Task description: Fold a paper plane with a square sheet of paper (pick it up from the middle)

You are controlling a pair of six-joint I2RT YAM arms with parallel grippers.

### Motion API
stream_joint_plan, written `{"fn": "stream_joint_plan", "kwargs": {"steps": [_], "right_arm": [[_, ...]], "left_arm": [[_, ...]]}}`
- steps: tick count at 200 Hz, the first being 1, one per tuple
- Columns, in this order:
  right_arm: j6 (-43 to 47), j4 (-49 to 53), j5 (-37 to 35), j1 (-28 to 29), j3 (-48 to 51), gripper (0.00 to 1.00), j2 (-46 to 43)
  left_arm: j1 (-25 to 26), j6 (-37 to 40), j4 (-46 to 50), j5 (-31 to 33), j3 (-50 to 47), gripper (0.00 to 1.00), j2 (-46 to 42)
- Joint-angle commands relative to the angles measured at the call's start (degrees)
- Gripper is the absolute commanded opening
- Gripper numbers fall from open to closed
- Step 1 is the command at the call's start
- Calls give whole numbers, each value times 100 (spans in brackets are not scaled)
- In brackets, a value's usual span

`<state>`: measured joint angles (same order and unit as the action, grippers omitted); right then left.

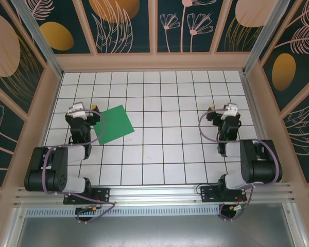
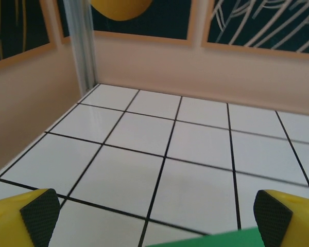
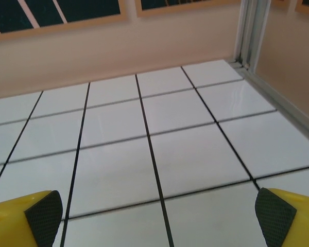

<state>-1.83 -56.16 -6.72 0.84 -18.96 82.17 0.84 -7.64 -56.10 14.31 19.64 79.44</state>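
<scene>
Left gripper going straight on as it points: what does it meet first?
Probably the pink back wall, above the white grid-tiled tabletop; the flat green paper sheet lies nearer, below that line. Depth unclear.

Left claw (image 1: 86, 111) gapes wide; right claw (image 1: 224, 111) likewise; arms folded.

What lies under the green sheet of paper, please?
The green sheet lies flat on the white gridded table. The tiles directly beneath it are covered, so nothing more can be seen.
</scene>
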Motion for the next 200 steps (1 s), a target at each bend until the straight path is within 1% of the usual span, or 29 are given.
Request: {"fn": "stream_joint_plan", "kwargs": {"steps": [1, 14, 25, 31, 39, 52, 64, 81, 97, 106, 122, 146, 168, 175, 200], "right_arm": [[-355, 1596, -484, 195, -788, 99, -506], [-803, 2518, -419, 297, -1266, 99, -594], [-1205, 3272, -626, 479, -1677, 99, -590], [-1336, 3665, -588, 567, -1899, 99, -559], [-1393, 4021, -478, 697, -2143, 99, -495], [-1669, 4536, -621, 941, -2511, 99, -348], [-1870, 4865, -280, 1098, -2774, 99, -194], [-2227, 5219, 232, 1281, -3059, 99, 38], [-2487, 5369, 559, 1460, -3180, 99, 194], [-2586, 5340, 786, 1546, -3169, 99, 249], [-2767, 5319, 968, 1679, -3144, 99, 329], [-2911, 5282, 1175, 1854, -3080, 99, 413], [-2970, 5295, 1231, 1939, -3034, 99, 447], [-2994, 5291, 1267, 1955, -3015, 99, 455], [-3065, 5300, 1348, 1969, -2935, 99, 458]], "left_arm": [[-27, -669, 1838, 520, 731, 98, -425], [-31, -1241, 2786, 443, 1200, 99, -521], [-35, -1571, 3526, 185, 1580, 99, -535], [-32, -1842, 3894, 105, 1761, 99, -519], [-31, -2153, 4293, -11, 1955, 98, -456], [-31, -2618, 4782, -440, 2223, 99, -318], [-24, -2973, 5077, -931, 2406, 98, -101], [-8, -3400, 5144, -1606, 2474, 98, 227], [87, -3706, 5113, -1841, 2479, 98, 528], [193, -3736, 5145, -1807, 2549, 97, 711], [457, -3728, 5474, -1459, 2800, 97, 1058], [706, -3805, 5841, -1219, 3193, 95, 1597], [855, -3974, 6028, -1006, 3404, 94, 1846], [893, -4048, 6108, -926, 3456, 94, 2056], [1002, -4181, 6427, -818, 3574, 94, 2335]]}}
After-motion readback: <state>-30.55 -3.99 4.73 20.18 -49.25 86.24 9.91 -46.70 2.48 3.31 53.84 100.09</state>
